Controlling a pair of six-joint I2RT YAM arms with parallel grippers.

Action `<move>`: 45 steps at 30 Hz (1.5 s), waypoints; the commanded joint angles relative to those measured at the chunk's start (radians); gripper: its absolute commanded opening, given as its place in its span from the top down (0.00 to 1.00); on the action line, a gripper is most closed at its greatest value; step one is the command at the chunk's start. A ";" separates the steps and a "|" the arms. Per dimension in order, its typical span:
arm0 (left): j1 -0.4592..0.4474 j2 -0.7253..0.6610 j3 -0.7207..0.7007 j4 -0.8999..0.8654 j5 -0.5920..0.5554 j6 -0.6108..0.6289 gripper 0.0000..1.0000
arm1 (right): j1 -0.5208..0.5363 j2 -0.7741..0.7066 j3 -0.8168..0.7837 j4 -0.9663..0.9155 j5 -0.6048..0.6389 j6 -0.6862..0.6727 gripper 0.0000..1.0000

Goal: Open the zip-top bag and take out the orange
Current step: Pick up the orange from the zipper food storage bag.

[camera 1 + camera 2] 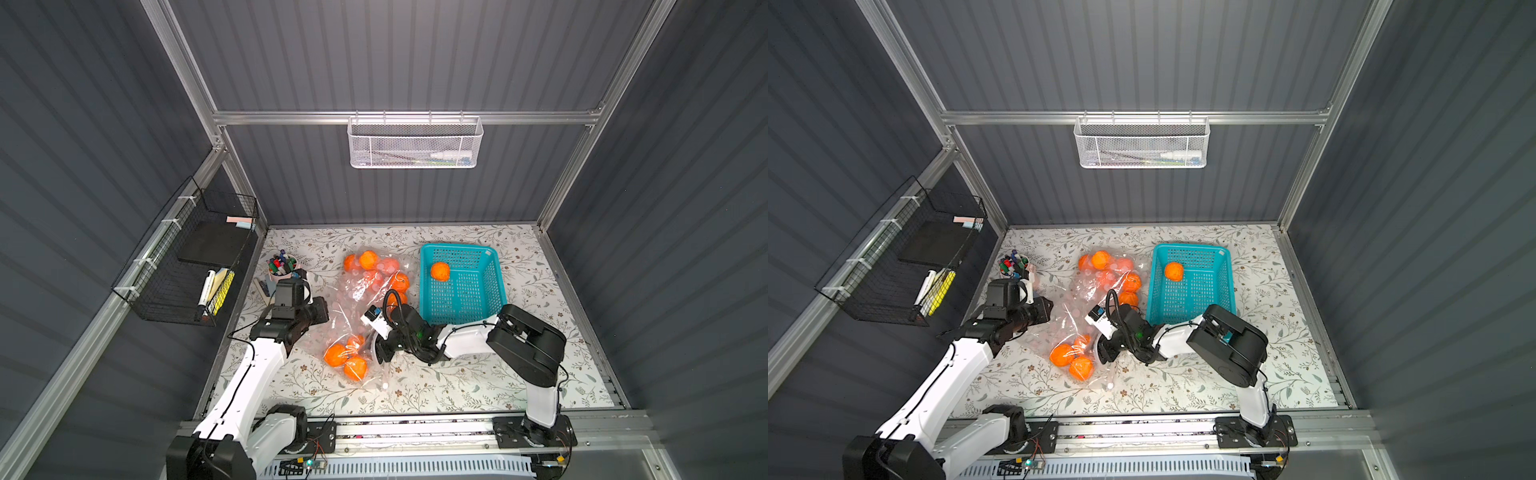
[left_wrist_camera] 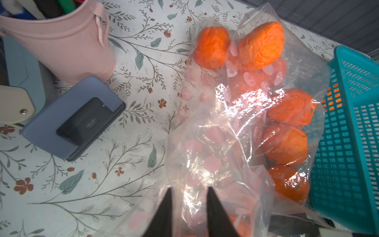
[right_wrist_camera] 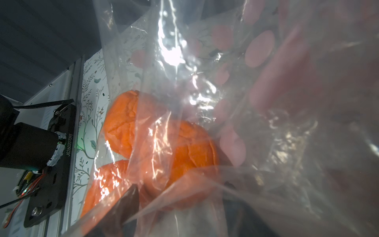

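Just ahead of the right tool [image 1: 379,353], jaws apart under draped film: the nearest orange [image 3: 174,151], one of a cluster at this end of the zip-top bag [image 1: 361,299]. Cannot tell whether the tips sit inside the mouth or outside the film. Left tool [image 2: 189,190] likewise spread, loose plastic between its tips. Bag's long axis running away from both tools across the bench [image 1: 540,374], second cluster at far end. Clear, pink-dotted, crumpled. Probably a right-tool pick.
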 commanded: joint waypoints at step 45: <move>-0.182 0.062 -0.273 0.208 0.016 -0.349 0.58 | -0.008 -0.073 -0.152 0.165 0.039 0.013 0.37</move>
